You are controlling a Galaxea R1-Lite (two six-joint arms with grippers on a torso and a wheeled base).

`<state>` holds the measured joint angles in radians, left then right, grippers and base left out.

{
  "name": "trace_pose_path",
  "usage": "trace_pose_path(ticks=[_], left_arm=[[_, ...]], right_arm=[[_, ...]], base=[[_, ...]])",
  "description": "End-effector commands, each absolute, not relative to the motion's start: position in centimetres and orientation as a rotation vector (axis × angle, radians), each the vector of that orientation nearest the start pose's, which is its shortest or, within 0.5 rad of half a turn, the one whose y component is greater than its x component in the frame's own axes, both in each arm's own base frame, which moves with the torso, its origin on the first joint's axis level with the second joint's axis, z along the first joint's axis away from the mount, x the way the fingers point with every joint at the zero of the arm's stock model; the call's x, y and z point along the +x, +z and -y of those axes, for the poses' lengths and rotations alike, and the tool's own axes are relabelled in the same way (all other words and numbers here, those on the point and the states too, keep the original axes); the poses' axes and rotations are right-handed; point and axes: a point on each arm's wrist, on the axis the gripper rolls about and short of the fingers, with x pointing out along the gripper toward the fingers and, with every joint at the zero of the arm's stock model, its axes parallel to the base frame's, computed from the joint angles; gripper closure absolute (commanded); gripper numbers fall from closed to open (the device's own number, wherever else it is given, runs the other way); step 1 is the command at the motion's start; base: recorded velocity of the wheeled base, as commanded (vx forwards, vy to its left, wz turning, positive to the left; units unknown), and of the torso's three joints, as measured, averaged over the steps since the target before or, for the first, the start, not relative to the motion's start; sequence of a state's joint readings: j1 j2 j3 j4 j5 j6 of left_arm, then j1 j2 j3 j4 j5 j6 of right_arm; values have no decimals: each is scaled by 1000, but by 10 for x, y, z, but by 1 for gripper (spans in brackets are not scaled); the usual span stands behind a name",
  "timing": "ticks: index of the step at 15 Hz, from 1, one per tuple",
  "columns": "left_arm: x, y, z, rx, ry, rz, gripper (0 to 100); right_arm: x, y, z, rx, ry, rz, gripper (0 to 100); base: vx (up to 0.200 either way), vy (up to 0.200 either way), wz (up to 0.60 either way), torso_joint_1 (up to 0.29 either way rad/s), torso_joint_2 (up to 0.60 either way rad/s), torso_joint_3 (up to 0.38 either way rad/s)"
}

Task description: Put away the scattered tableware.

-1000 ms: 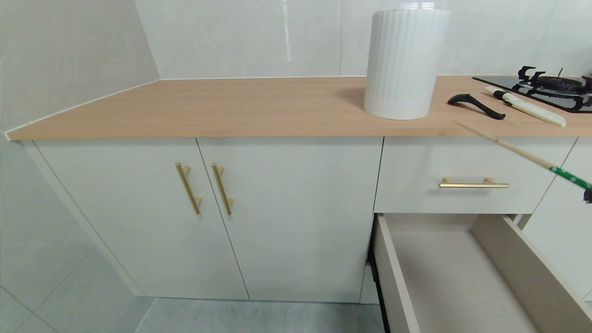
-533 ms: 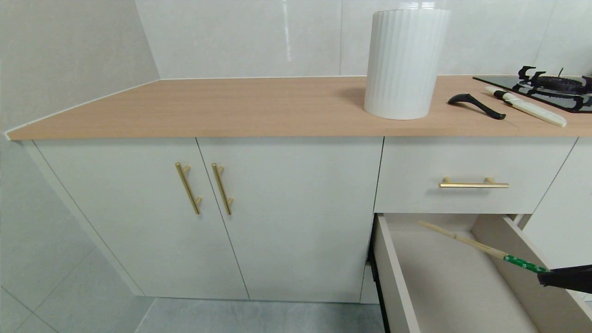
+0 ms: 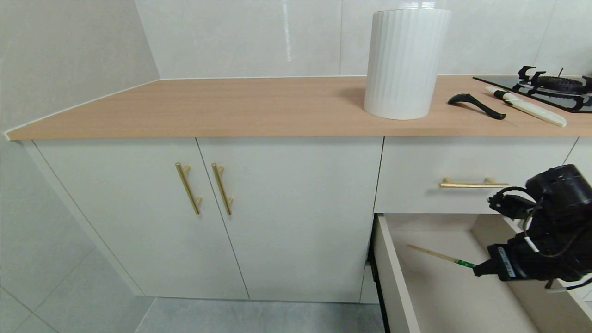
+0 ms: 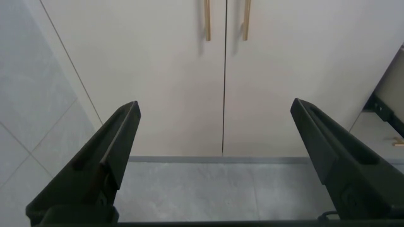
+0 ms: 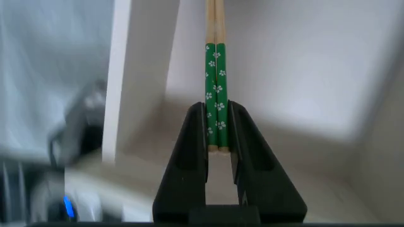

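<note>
Wooden countertop [image 3: 231,106] (tiled wall [image 3: 231,37] behind); chopsticks [image 3: 437,255] held over open drawer [image 3: 393,277].

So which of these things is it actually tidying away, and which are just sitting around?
Part of the job: green-ended wooden chopsticks held by the right arm's fingers; open pale drawer beneath them; black curved utensil and white knife-shaped tool on the wooden counter.
Just lying about: tall white ribbed container; black gas hob; closed cupboard doors with gold handles.
</note>
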<state>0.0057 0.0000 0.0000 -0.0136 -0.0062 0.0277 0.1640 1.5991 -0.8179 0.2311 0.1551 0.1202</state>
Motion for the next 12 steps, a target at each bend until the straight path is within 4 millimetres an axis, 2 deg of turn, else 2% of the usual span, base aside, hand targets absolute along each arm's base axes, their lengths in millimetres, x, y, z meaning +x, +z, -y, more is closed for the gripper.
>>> trace_pose_path(ticks=[1,5,6,9,10,12], left_arm=[[-23,77,0,28,0,14,0],[-23,77,0,28,0,14,0],[-23,77,0,28,0,14,0],[-23,77,0,28,0,14,0],[-23,77,0,26,0,14,0],[-23,77,0,28,0,14,0]], right_arm=[[267,97,-53,139,172,-1129,100],[281,85,-56,160,157,-1099,100],[289,72,-58,158,128,-1087,100],[296,43,-69,75,63,-1146,100],[300,25,-76,35,40,-1148,100],[304,3,-77,20,19,-1141,100]], base=[[0,0,0,0,0,0],[0,0,0,0,0,0],[0,0,0,0,0,0],[0,0,0,0,0,0],[0,0,0,0,0,0],[0,0,0,0,0,0]])
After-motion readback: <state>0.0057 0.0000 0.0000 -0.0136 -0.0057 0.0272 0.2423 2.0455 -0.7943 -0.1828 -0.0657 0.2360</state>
